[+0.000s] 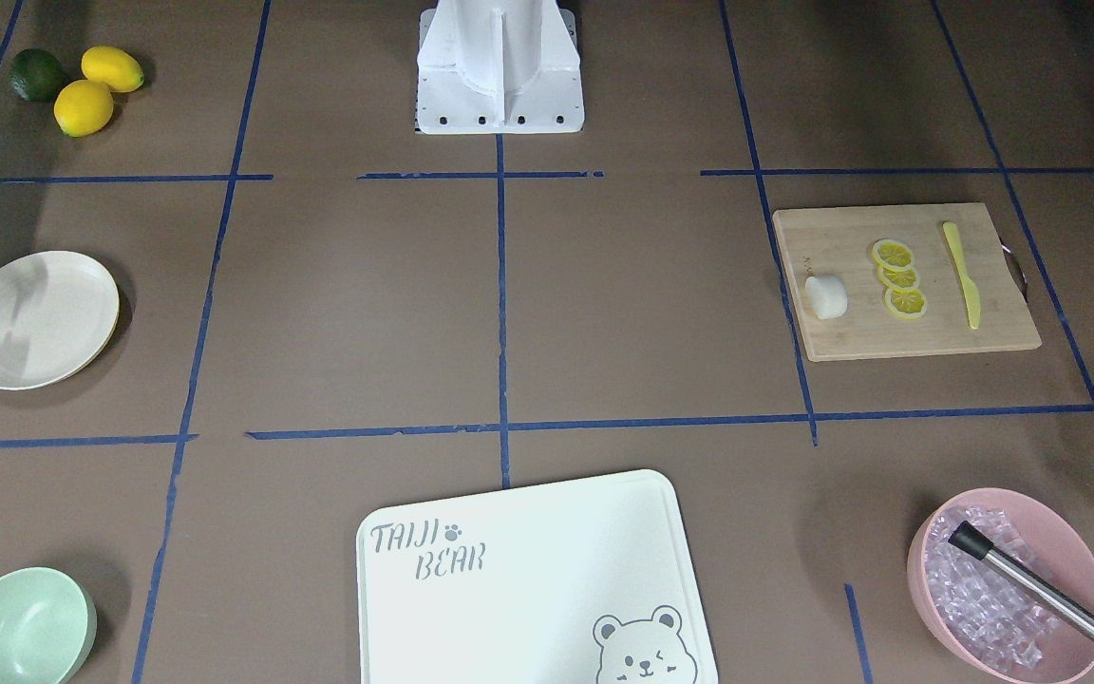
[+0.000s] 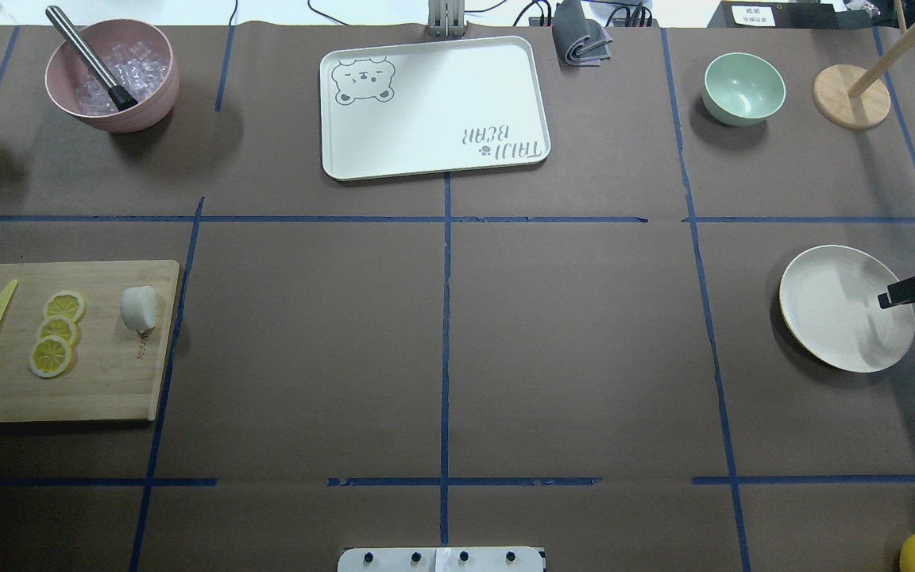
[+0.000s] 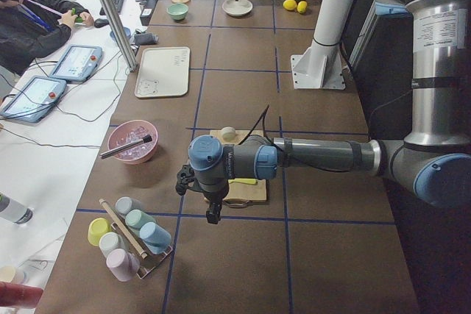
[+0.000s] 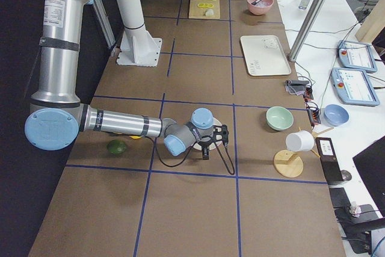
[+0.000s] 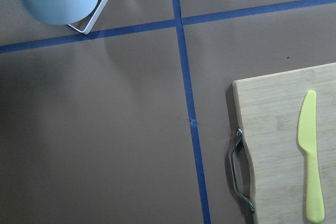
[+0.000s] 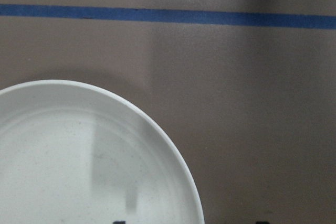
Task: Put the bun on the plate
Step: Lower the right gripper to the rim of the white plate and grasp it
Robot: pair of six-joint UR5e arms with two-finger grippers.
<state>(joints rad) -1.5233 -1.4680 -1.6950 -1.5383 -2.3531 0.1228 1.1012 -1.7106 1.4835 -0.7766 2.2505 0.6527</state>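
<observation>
Bun (image 2: 139,308) lies on the bamboo board (image 2: 108,381) at left, well apart from the plate (image 2: 831,310) at right. Right gripper (image 2: 890,298) hangs spread and empty over the plate; left gripper (image 3: 213,215) is open. Risk: the soft bun is crushed or slips on the long carry.

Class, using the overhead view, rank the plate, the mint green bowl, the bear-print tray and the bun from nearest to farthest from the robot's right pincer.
1. Plate, right side, under the right pincer.
2. Mint green bowl, far right of the table.
3. Bear-print tray, far centre.
4. Bun, left side, on the wooden board.
</observation>
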